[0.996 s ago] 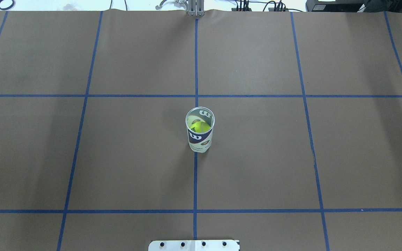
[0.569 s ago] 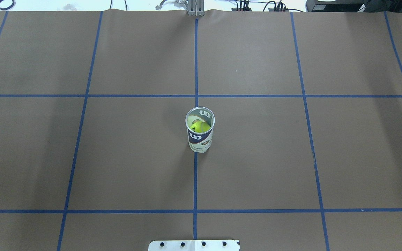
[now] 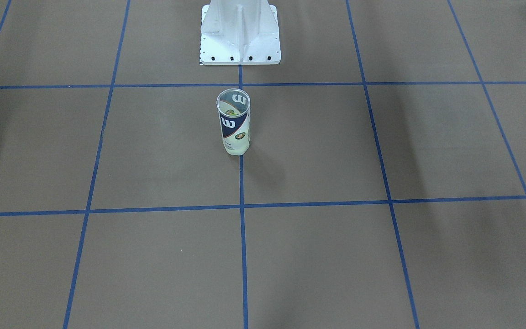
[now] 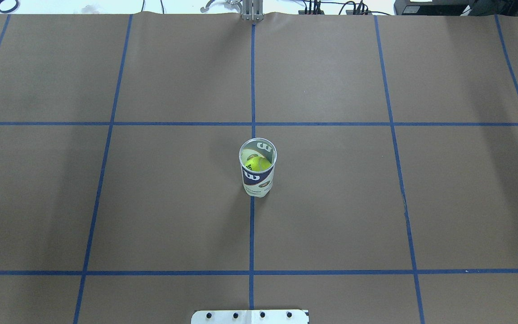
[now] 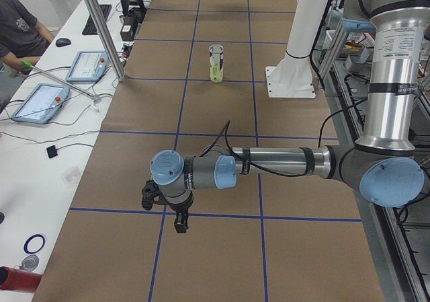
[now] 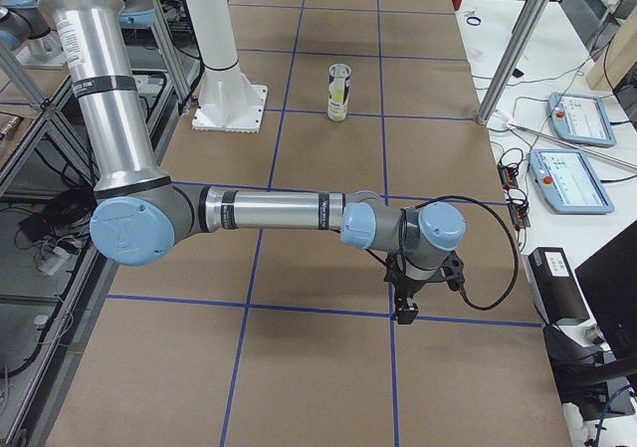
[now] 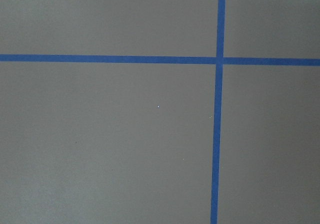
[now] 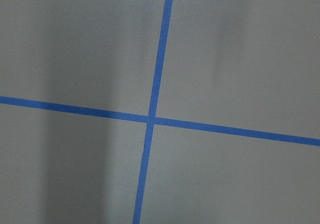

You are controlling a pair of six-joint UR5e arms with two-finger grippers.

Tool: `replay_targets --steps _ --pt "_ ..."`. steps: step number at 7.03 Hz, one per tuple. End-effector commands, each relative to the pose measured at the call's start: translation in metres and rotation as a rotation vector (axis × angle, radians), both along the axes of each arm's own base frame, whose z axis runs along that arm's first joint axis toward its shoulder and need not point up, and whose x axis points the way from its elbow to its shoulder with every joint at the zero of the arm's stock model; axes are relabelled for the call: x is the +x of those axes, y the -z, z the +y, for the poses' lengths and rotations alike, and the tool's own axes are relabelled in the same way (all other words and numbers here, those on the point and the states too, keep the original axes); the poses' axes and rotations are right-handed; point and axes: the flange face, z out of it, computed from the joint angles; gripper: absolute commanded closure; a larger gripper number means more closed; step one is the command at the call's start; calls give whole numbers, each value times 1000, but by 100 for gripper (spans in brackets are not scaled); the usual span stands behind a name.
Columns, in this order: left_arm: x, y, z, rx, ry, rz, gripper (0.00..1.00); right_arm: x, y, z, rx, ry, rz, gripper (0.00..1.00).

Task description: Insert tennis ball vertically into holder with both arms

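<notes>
one holder (image 4: 255, 177) stood upright at the middle of the table (image 4: 331, 202), on the centre line of blue tape (image 4: 252, 234). one yellow tennis ball (image 4: 258, 164) sat inside it, below the rim. in the front-facing view, one white pedestal base (image 3: 240, 34) sat at 12 o'clock from the holder. two arms showed only in the side views: the left arm (image 5: 282, 162) and the right arm (image 6: 269, 211). the left gripper (image 5: 179, 222) and the right gripper (image 6: 404, 308) each pointed down over bare table, well apart from the holder. i could not tell whether either pair of fingers was spread or pressed together.
</notes>
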Motion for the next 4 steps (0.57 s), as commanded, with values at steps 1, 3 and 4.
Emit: replay_targets --steps 1,3,4 --pt "1 3 -2 14 -3 -1 0 0 1 0 -1 -4 1 0" --pt "1 1 -1 23 -8 0 0 0 1 0 -1 -5 1 0" --pt "1 0 -1 40 -8 0 0 0 1 0 -1 -5 1 0"
